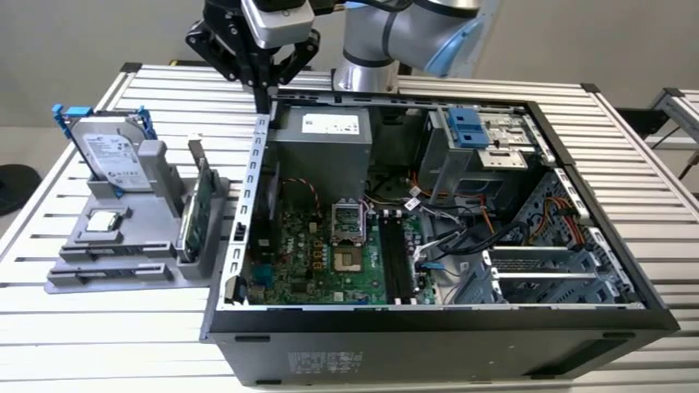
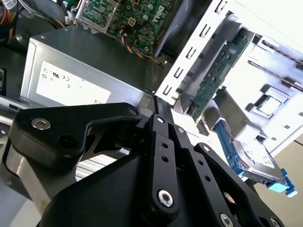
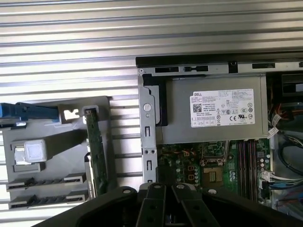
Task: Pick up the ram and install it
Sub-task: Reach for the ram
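Looking at a gripper (image 1: 262, 97) with fingers pressed together, pinching nothing, hanging over the back corner of the case (image 1: 437, 327) near the power supply (image 1: 322, 135). Spotting the ram's places in the grey holder (image 1: 110, 274), the two low, long slots at its front, on the exterior view's left. Not picked up yet.

Biggest worry, probably: clipping the upright expansion card on the way down, thanks to such a tight gap between it and those slots. Could also knock the ram crooked by coming in off-centre, or squeeze the chips instead of the bare edges. Thin board on edge, so likely easy to tip or flex.

Then the slots (image 1: 399, 262): sunk deep on the motherboard, close to loose cables (image 1: 459, 233), so plenty of chance to snag a wire or seat the stick tilted and jam it. Wouldn't rule out bumping the hard drive (image 1: 110, 151) or the processor (image 1: 104, 219) sharing that holder, either.

Surface-wise: slatted metal table (image 1: 87, 344), ribbed with grooves, probably a bad place to drop anything thin. Carries the holder and the case straight on the slats.

Room-wise: plain pale background, plus a second slatted table (image 1: 683, 106) peeking in at the exterior view's right.
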Robot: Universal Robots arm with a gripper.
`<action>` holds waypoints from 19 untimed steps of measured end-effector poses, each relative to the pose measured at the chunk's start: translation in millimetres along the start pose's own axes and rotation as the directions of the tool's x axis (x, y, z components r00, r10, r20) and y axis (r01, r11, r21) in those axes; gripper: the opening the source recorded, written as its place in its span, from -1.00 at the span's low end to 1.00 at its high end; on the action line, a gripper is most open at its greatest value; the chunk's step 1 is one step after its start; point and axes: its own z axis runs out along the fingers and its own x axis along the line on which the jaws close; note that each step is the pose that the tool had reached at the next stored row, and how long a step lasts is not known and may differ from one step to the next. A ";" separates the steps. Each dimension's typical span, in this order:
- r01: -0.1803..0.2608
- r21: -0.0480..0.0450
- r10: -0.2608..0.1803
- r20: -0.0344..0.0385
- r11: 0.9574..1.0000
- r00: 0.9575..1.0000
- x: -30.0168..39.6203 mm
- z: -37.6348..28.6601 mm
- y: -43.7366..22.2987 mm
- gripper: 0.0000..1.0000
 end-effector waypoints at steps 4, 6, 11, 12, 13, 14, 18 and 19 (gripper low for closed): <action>0.000 0.000 0.000 -0.001 1.000 1.000 5.3 -0.1 -0.4 -1.00; 0.000 0.000 0.000 -0.001 1.000 1.000 7.8 -0.1 -0.5 -1.00; 0.000 0.000 0.000 -0.003 1.000 1.000 13.1 -0.1 -0.9 -1.00; 0.000 0.000 0.000 -0.003 1.000 1.000 14.4 -0.1 -1.0 -1.00; 0.000 0.000 0.000 -0.003 1.000 1.000 15.7 -0.1 -1.1 -1.00; 0.000 0.000 0.000 -0.003 1.000 1.000 16.9 -0.1 -1.2 -1.00; 0.000 0.000 0.000 -0.004 1.000 1.000 20.8 -0.1 -1.5 -1.00; 0.000 0.000 0.000 -0.005 1.000 1.000 21.6 0.0 -1.5 -1.00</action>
